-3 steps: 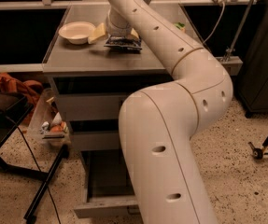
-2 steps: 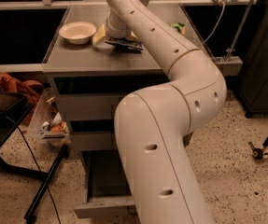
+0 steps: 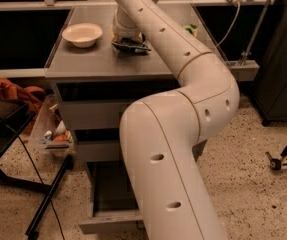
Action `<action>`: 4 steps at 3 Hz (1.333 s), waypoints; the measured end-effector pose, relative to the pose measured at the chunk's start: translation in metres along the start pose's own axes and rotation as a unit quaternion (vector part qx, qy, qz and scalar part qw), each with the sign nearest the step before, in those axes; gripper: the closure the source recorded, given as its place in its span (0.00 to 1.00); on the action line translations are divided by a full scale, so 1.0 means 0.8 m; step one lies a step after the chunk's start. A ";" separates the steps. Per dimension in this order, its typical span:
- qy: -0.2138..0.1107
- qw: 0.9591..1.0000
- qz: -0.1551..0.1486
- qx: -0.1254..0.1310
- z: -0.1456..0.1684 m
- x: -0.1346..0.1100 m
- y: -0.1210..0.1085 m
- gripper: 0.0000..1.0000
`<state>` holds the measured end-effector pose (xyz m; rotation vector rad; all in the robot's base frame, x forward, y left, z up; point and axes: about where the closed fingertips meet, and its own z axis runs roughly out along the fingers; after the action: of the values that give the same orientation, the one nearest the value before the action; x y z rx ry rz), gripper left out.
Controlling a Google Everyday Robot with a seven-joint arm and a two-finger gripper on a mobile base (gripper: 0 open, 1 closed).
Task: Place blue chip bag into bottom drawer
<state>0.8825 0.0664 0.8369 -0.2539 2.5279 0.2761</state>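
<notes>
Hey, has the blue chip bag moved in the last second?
No. The bag sits at the same spot on the cabinet top, right of the bowl, with the hand over it.

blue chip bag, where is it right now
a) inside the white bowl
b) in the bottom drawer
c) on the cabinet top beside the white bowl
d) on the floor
C: the blue chip bag lies on the cabinet top beside the white bowl, with the gripper right over it, while the bottom drawer stands open below.
</notes>
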 end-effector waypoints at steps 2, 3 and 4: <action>-0.034 0.999 -0.002 0.002 -0.038 -0.020 -0.019 1.00; -0.122 0.992 0.005 -0.006 -0.135 -0.050 -0.039 1.00; -0.212 0.977 0.026 -0.016 -0.251 -0.058 -0.057 1.00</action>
<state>0.8255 -0.0221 1.0200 -0.1243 2.1109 0.3506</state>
